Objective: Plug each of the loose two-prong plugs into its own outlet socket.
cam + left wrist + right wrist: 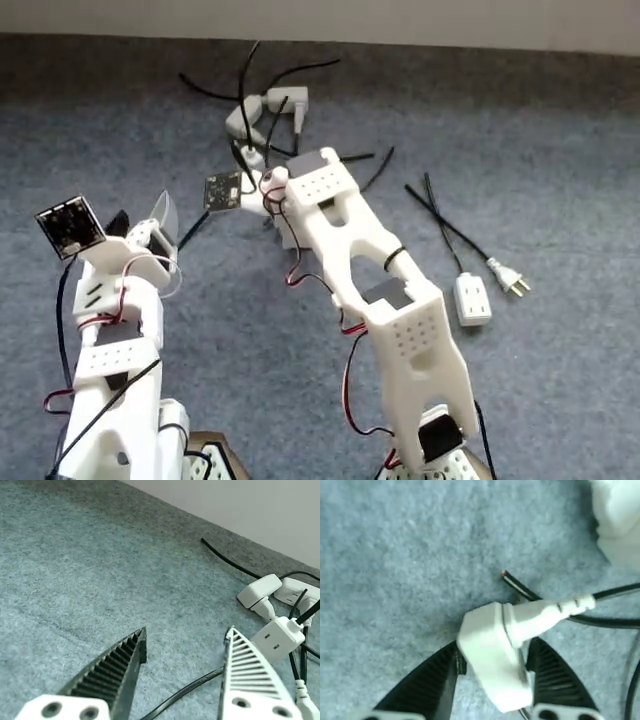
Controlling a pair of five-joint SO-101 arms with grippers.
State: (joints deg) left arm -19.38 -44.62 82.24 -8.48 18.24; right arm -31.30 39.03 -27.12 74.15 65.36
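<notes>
Closing right gripper on a plugged socket (490,675), upper centre of high view, with left gripper (186,635) spread empty. Next, probably: release, fetch loose plug (508,278) by free socket (472,300), mid right.

In the high view the right arm (345,240) hides what lies under its tip. It and the left arm (120,340) run off the bottom edge. The far sockets (262,112) are too small to tell if anything is plugged in. In the right wrist view a white shape (617,520) in the corner is blurry and cut off. In the left wrist view the corner cuts off a plug (306,705).
</notes>
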